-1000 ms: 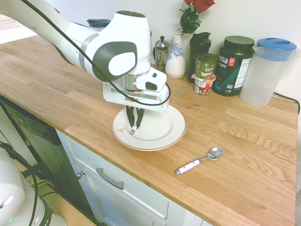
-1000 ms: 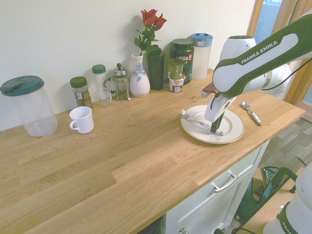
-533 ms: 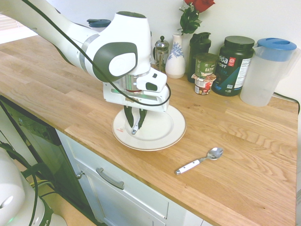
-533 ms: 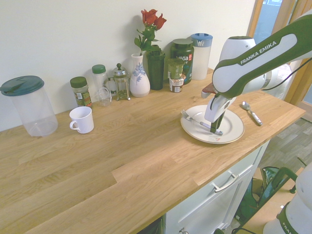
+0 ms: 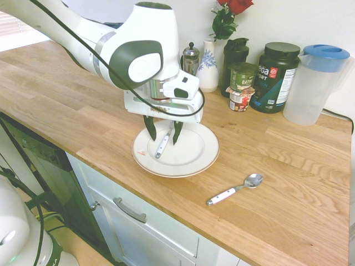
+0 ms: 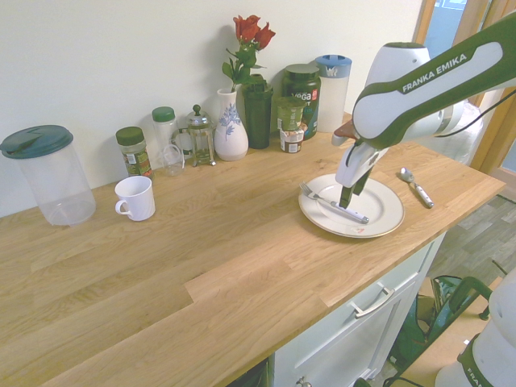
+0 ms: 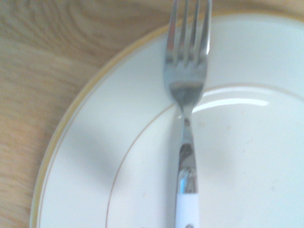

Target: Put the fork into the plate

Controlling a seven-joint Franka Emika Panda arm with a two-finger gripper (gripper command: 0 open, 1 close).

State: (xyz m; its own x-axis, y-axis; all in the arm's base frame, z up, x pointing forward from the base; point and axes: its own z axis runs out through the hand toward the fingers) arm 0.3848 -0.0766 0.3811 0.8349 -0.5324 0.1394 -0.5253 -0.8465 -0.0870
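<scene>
The white-handled fork point(image 5: 161, 146) lies flat on the white plate point(image 5: 198, 160), free of any grip. Its silver tines point(image 6: 305, 191) rest on the plate's rim point(image 6: 389, 221) and point toward the mug side of the counter. In the wrist view the fork point(image 7: 186, 90) runs straight up the picture across the plate point(image 7: 90, 161), and its tine tips reach the rim's outer edge. My gripper point(image 5: 163, 132) hangs open just above the handle, one dark finger on each side and nothing between them. From the other side the gripper point(image 6: 348, 190) shows lifted off the plate.
A white-handled spoon point(image 5: 233, 189) lies on the wooden counter beside the plate, near the front edge. A vase point(image 5: 207, 66), jars, a dark tub point(image 5: 274, 77) and a blue-lidded pitcher point(image 5: 315, 83) line the back wall. A white mug point(image 6: 135, 198) stands further along.
The fingers have spread apart and let go of the fork's handle, and the gripper has risen a little above the plate. The fork stays lying on the plate.
</scene>
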